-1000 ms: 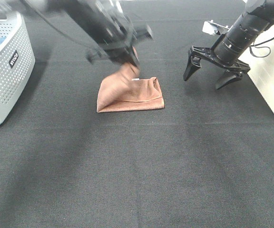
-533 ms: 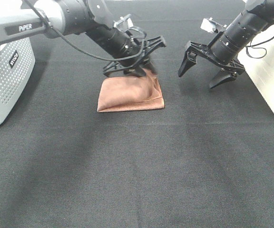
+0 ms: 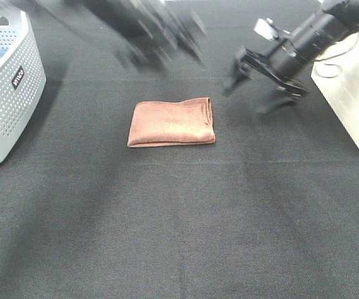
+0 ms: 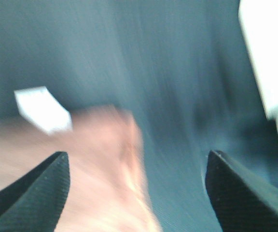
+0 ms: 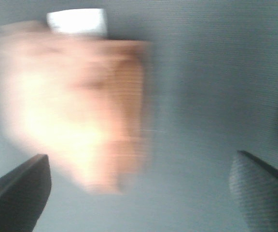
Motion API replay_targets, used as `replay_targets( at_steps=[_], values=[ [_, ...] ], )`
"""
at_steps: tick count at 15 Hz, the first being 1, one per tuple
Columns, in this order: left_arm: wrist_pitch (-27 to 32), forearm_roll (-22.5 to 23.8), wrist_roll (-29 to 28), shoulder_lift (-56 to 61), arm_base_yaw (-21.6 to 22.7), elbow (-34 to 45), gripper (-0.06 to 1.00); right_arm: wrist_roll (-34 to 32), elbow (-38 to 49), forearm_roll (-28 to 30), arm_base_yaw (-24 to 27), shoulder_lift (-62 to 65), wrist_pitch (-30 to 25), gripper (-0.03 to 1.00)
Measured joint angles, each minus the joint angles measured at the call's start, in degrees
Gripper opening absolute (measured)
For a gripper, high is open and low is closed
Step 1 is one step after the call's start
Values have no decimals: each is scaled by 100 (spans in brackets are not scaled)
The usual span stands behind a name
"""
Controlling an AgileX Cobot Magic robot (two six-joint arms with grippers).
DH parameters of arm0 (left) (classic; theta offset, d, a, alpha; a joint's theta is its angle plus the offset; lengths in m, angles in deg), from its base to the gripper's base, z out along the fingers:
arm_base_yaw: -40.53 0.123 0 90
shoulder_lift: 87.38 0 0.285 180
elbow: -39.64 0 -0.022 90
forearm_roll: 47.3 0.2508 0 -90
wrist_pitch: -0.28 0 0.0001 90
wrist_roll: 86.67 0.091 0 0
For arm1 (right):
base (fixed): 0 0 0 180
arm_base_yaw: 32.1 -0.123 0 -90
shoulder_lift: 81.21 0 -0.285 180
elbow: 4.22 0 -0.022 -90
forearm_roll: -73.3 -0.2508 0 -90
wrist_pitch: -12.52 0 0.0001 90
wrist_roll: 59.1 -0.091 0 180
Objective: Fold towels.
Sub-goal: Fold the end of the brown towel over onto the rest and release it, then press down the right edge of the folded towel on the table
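The folded towel point(image 3: 171, 123) lies flat mid-table on the black cloth point(image 3: 179, 237). Its edges are roughly squared and I have open room on every side. The grey basket point(image 3: 8, 93) and white bin point(image 3: 354, 93) sit well apart at either end. My left gripper point(image 4: 136, 162) is spread wide and empty, as is the right gripper point(image 3: 247, 98). Half a second back the left was down at the towel's far edge; now it's lifted clear, blurred.

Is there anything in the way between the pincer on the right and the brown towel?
No, nothing visible. Only bare black mat lies between the right pincer and the towel. The basket stands far off on the left.
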Motion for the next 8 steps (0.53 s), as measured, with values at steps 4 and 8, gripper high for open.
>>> replay_targets(
  at_steps=[4, 8],
  values=[
    [384, 464, 189, 607, 722, 0, 74, 1008, 0, -1558, -613, -23, 57, 94],
    [922, 487, 315, 837, 922, 0, 74, 1845, 0, -2716, -802, -716, 252, 94]
  ],
)
